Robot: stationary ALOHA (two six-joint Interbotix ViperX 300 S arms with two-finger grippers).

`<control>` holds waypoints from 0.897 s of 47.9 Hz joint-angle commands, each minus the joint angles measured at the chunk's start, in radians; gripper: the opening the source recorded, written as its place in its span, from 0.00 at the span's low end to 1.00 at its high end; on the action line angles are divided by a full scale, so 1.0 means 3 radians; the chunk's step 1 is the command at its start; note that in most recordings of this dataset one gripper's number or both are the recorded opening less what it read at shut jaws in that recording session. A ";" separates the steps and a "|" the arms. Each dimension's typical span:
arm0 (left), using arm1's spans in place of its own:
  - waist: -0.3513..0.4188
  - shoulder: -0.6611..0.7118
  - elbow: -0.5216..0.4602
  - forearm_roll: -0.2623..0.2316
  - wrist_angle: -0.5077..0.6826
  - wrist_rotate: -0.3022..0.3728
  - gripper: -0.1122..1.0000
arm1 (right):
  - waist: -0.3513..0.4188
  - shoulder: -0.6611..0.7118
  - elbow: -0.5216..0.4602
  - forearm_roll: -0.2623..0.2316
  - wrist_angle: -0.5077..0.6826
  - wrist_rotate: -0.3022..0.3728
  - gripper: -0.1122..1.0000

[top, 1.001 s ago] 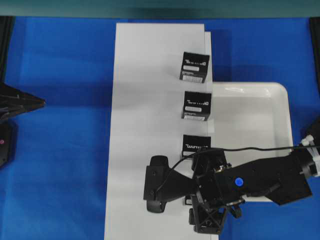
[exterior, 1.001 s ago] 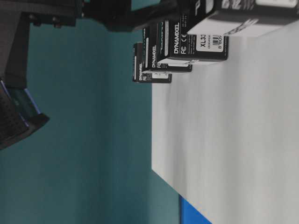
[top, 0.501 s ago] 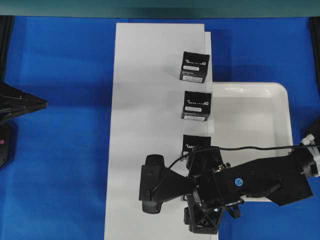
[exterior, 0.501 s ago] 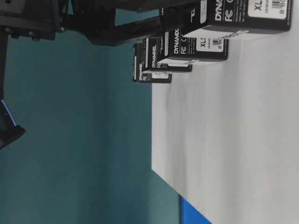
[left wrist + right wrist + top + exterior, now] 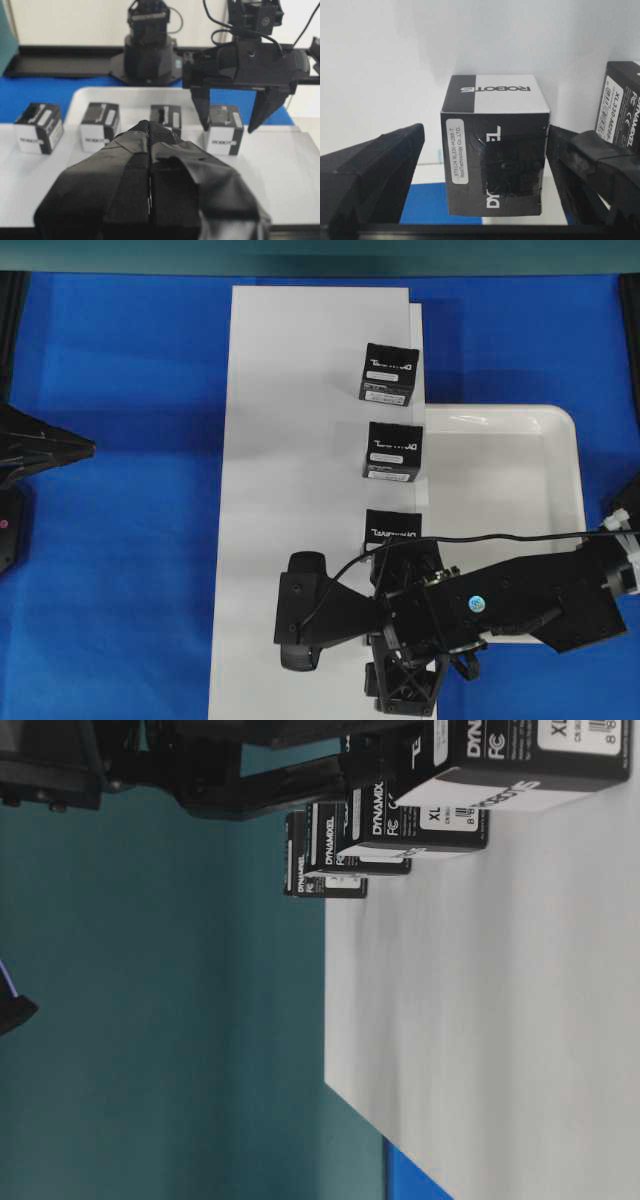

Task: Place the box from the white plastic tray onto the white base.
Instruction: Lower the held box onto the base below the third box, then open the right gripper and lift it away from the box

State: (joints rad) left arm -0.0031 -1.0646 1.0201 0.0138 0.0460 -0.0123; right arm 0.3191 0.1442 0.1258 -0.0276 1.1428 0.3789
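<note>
The box [image 5: 495, 150], black with white lettering, a white label and a dark picture patch, stands on the white base [image 5: 290, 440] near its lower right edge. My right gripper [image 5: 485, 165] is open and straddles it, the left finger [image 5: 370, 170] well apart from it, the right finger [image 5: 600, 170] close beside it. Seen from the left wrist, the box [image 5: 223, 130] sits between the right gripper's [image 5: 230, 117] hanging fingers. In the overhead view the right gripper [image 5: 400, 640] hides it. My left gripper [image 5: 150, 130] is shut and holds nothing, off at the far left [image 5: 50, 445].
Three similar black boxes [image 5: 389, 373] [image 5: 393, 451] [image 5: 393, 527] stand in a row along the base's right edge. The white plastic tray [image 5: 560, 440] lies right of the base on the blue cloth. One neighbouring box [image 5: 622, 100] is just beyond the right finger.
My right arm has shifted slightly toward the left and near edge of the overhead view, jaws still open. In the table-level view the box looks slightly shifted. The left arm is still.
</note>
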 commanded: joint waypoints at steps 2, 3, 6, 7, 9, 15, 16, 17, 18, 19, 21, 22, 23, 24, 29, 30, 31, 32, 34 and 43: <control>0.0005 0.0020 -0.0072 0.0010 -0.0020 0.0000 0.03 | 0.0010 -0.0010 -0.0066 0.0010 0.0015 0.0005 0.98; 0.0005 0.0020 -0.0077 0.0005 -0.0015 0.0000 0.03 | 0.0010 -0.0010 -0.0072 0.0010 0.0020 0.0005 0.98; 0.0005 0.0020 -0.0072 0.0005 -0.0015 0.0005 0.03 | 0.0010 -0.0015 -0.0092 0.0010 0.0046 0.0010 0.98; 0.0005 0.0020 -0.0072 0.0010 -0.0020 0.0005 0.03 | 0.0010 -0.0020 -0.0092 0.0010 0.0051 0.0010 0.98; 0.0005 0.0020 -0.0072 0.0010 -0.0015 0.0010 0.03 | 0.0005 -0.0031 -0.0112 0.0010 0.0097 0.0015 0.98; 0.0005 0.0031 -0.0077 0.0005 -0.0020 -0.0005 0.03 | -0.0005 -0.0102 -0.0225 -0.0005 0.0184 0.0026 0.98; 0.0005 0.0031 -0.0077 0.0005 -0.0020 -0.0005 0.03 | -0.0010 -0.0118 -0.0245 -0.0010 0.0189 0.0026 0.98; 0.0005 0.0031 -0.0077 0.0010 -0.0015 -0.0005 0.03 | -0.0005 -0.0128 -0.0276 -0.0015 0.0194 0.0020 0.98; 0.0000 0.0031 -0.0077 0.0005 -0.0015 -0.0010 0.03 | -0.0010 -0.0148 -0.0312 -0.0020 0.0199 0.0026 0.98; 0.0000 0.0036 -0.0077 0.0005 -0.0020 -0.0005 0.03 | -0.0010 -0.0164 -0.0343 -0.0026 0.0205 0.0020 0.98; -0.0005 0.0036 -0.0077 0.0010 -0.0015 -0.0005 0.03 | -0.0010 -0.0184 -0.0399 -0.0036 0.0199 0.0020 0.98; -0.0005 0.0036 -0.0077 0.0010 -0.0020 0.0000 0.03 | -0.0010 -0.0199 -0.0419 -0.0046 0.0199 0.0026 0.98; -0.0005 0.0036 -0.0077 0.0005 -0.0020 0.0000 0.03 | -0.0010 -0.0215 -0.0445 -0.0051 0.0199 0.0020 0.98; -0.0005 0.0036 -0.0077 0.0005 -0.0020 0.0000 0.03 | -0.0010 -0.0230 -0.0470 -0.0056 0.0199 0.0020 0.98; -0.0010 0.0036 -0.0077 0.0005 -0.0020 0.0000 0.03 | -0.0010 -0.0302 -0.0562 -0.0092 0.0205 0.0026 0.98; -0.0010 0.0036 -0.0077 0.0010 -0.0015 -0.0005 0.03 | -0.0015 -0.0327 -0.0593 -0.0112 0.0205 0.0026 0.98; -0.0005 0.0036 -0.0077 0.0010 -0.0020 0.0005 0.03 | -0.0015 -0.0332 -0.0598 -0.0118 0.0205 0.0026 0.98; -0.0005 0.0036 -0.0072 0.0010 -0.0015 0.0000 0.03 | -0.0015 -0.0358 -0.0614 -0.0138 0.0205 0.0026 0.98; -0.0005 0.0041 -0.0072 0.0010 -0.0015 0.0000 0.03 | -0.0015 -0.0394 -0.0634 -0.0164 0.0199 0.0020 0.98; -0.0005 0.0066 -0.0066 0.0005 -0.0015 -0.0005 0.03 | -0.0046 -0.0578 -0.0644 -0.0281 0.0199 0.0026 0.98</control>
State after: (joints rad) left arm -0.0046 -1.0554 1.0201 0.0138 0.0445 -0.0123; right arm 0.3129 0.0031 -0.0476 -0.0951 1.2057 0.3850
